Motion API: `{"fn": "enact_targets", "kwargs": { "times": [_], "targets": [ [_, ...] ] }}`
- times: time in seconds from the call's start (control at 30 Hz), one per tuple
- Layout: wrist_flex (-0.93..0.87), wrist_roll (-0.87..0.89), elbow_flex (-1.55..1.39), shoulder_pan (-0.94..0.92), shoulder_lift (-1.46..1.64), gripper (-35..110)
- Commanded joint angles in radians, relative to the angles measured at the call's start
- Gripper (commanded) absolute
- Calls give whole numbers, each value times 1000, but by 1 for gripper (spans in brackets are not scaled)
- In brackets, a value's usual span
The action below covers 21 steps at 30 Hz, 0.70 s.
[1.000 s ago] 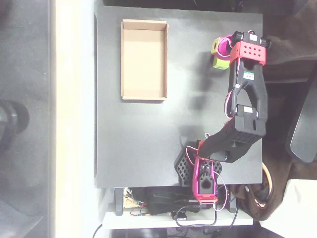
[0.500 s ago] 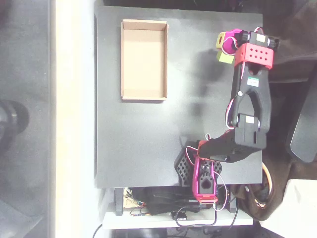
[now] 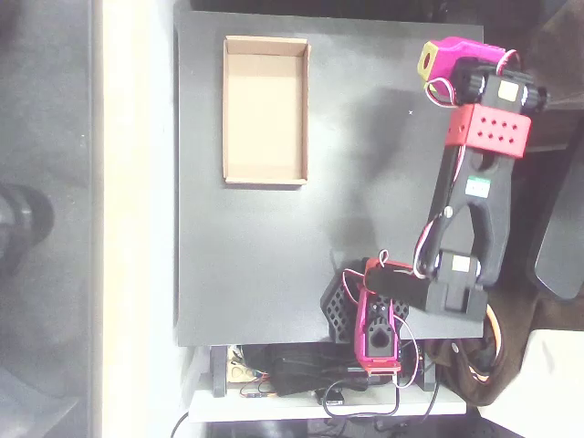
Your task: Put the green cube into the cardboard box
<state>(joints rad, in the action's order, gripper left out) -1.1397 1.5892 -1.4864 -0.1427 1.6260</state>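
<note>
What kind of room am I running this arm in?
Probably a hobby or lab workbench: a black tabletop holding a cardboard box, loose cables bunched at its bottom edge, and what looks like an office chair at the right.

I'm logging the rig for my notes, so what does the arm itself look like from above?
Black links with a red perforated block at the wrist and white stickers, one with a green mark. The pincer is magenta with a yellow face. Red and white wires loop at the joints. The base is magenta and black.
</note>
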Motion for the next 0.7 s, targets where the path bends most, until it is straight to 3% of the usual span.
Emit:
{"fn": "enact_targets", "kwargs": {
  "times": [0.0,0.3,0.67],
  "targets": [
    [-3,8,-3,-9,146,12],
    [-3,8,-3,44,308,12],
    [-2,8,-3,281,393,12]
  ]
}}
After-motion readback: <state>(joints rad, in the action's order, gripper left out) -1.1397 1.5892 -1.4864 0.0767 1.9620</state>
